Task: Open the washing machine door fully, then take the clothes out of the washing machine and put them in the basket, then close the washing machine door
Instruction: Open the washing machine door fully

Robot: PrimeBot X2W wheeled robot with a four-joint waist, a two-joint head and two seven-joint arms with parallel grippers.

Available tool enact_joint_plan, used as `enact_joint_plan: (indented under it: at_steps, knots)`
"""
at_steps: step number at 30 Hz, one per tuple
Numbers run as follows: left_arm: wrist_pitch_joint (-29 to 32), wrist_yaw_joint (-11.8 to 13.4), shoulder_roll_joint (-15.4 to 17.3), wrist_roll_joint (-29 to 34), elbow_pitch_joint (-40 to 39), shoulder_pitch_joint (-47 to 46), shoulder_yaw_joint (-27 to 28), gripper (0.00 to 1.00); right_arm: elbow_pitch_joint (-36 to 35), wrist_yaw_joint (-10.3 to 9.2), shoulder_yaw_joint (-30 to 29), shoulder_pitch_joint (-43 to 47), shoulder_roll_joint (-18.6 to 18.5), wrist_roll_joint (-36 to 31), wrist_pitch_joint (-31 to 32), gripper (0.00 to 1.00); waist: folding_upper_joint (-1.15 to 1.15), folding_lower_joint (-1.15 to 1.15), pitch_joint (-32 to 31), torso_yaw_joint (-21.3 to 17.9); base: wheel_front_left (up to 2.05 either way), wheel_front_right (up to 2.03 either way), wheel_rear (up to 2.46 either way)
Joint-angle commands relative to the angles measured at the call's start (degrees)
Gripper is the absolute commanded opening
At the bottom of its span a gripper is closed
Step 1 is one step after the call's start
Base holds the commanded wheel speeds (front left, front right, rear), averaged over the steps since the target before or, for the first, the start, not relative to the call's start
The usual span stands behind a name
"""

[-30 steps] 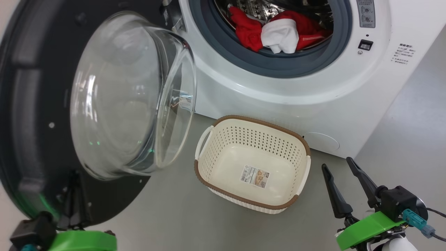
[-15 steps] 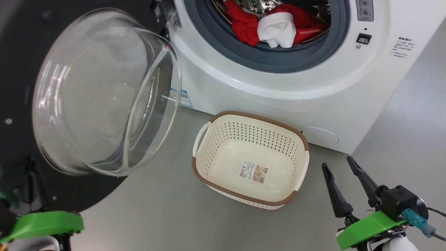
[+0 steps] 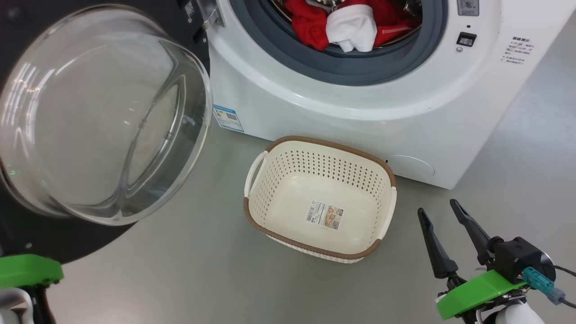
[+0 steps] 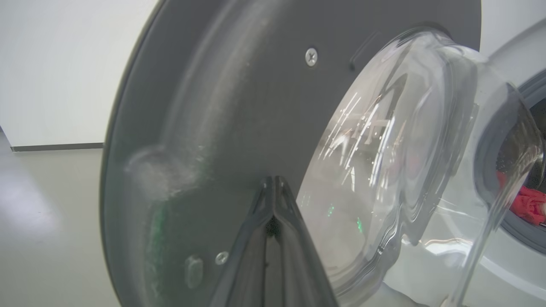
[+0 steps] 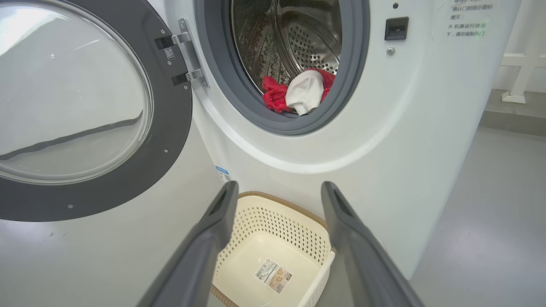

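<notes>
The washing machine door (image 3: 67, 243) stands swung out at the left, its clear glass bowl (image 3: 103, 112) bulging toward me. My left gripper (image 4: 273, 183) is shut, its tips against the door's dark inner ring (image 4: 213, 106). Red clothes (image 3: 306, 22) and a white one (image 3: 351, 27) lie at the drum's mouth in the washing machine (image 3: 337, 117); the right wrist view shows the clothes (image 5: 305, 91) too. The basket (image 3: 310, 247) stands on the floor, holding just its paper label. My right gripper (image 3: 437, 208) hovers open to the basket's right, and its wrist view looks over the basket (image 5: 273, 230).
Grey floor (image 3: 202, 279) spreads around the basket and to the right of the machine. A small blue label (image 3: 227, 117) is on the machine's lower front. A white wall (image 4: 64, 64) lies behind the door, and a white frame (image 5: 518, 64) stands to the machine's right.
The door has swung further open toward the left, and my left gripper has gone left with it. The head camera has shifted a little. The right gripper has stayed put.
</notes>
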Motion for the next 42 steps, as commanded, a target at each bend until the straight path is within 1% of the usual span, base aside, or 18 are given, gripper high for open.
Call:
enact_joint_plan:
  at_steps: [1,5,16,27,35,42]
  knots:
    - [-0.3,-0.2,3.9,0.8,-0.1,-3.0,3.2,0.00,-1.6,0.37,0.7,-2.4,-0.8,-0.5,-0.4,1.00,0.00,0.00,0.4,0.0,0.00,0.00,0.00]
    - [-0.3,-0.4,4.9,1.4,1.7,-5.2,4.1,0.00,-1.6,0.37,0.8,-2.7,-1.0,-0.6,-0.4,1.00,0.00,0.00,1.1,-0.2,0.00,0.00,0.00]
    - [-0.3,-2.0,10.5,2.4,11.9,-12.8,7.8,0.00,-2.0,0.37,0.6,-4.4,-1.7,-0.8,-0.4,1.00,0.00,0.00,4.0,-1.6,0.00,0.00,0.00]
    - [-0.3,-2.5,13.9,4.3,18.5,-17.1,10.3,0.00,-2.1,0.37,0.6,-5.6,-1.9,-1.0,-0.4,1.00,0.00,0.00,5.7,-2.8,0.00,0.00,0.00]
    - [-0.3,-2.5,15.0,5.6,20.7,-18.8,11.1,0.00,-1.9,0.37,0.6,-5.9,-1.9,-1.0,-0.4,1.00,0.00,0.00,5.9,-3.0,0.00,0.00,0.00]
    - [-0.3,-2.8,14.5,6.4,21.0,-18.6,11.2,0.00,-1.8,0.37,0.6,-5.7,-1.7,-0.9,-0.4,1.00,0.00,0.00,5.3,-3.0,0.00,0.00,0.00]
